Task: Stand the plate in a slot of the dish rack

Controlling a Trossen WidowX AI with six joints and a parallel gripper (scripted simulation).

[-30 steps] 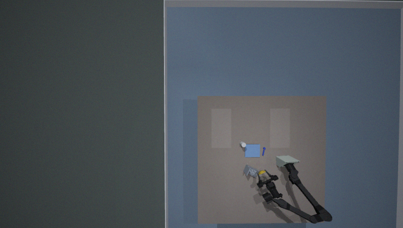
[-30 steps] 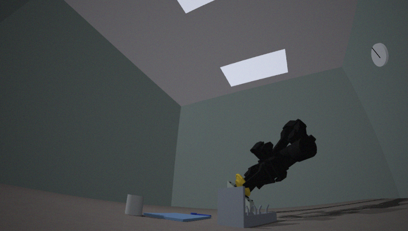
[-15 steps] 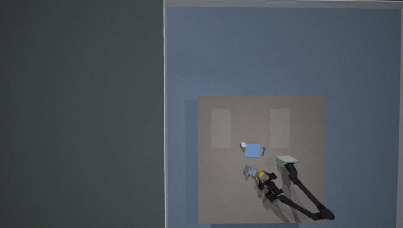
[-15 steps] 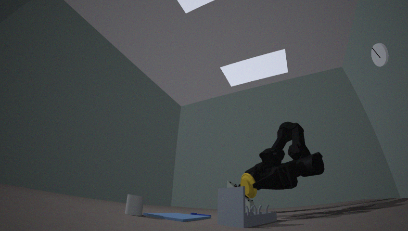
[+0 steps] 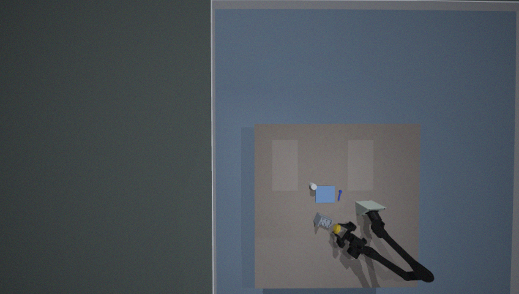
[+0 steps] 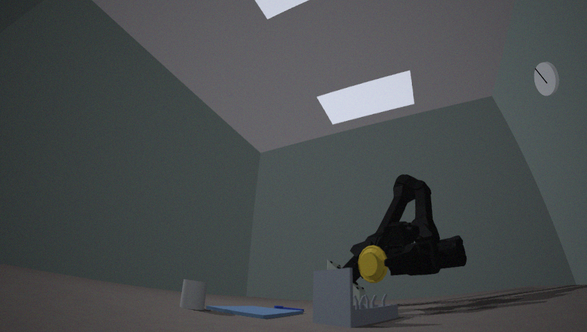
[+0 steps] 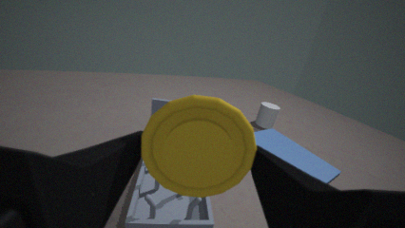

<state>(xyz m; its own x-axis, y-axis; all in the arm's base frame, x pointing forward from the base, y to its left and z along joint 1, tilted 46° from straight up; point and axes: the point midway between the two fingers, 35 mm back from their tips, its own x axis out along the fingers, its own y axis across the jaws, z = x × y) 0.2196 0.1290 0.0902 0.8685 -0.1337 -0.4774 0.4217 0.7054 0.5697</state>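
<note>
The yellow plate [image 5: 336,228] [image 6: 372,263] [image 7: 199,146] is held by its opposite edges between the two fingers of my gripper [image 7: 199,144], which is shut on it. The plate is steeply tilted, its face towards the wrist camera, and hangs in the air above the table. The grey dish rack [image 5: 322,220] [image 6: 332,297] [image 7: 169,223] stands on the table, just beyond the plate in the wrist view, with a tall panel at one end and short curved rails in its tray. The plate is higher than the rails and apart from them. It hides part of the rack in the wrist view.
A light blue board [image 5: 324,194] [image 6: 255,311] [image 7: 298,156] lies beyond the rack. A white cylinder [image 5: 313,186] [image 6: 193,294] [image 7: 268,115] stands by its corner. A dark blue stick-like thing [image 5: 339,195] [image 6: 289,308] lies beside the board. The arm's pale base [image 5: 370,206] stands at the right.
</note>
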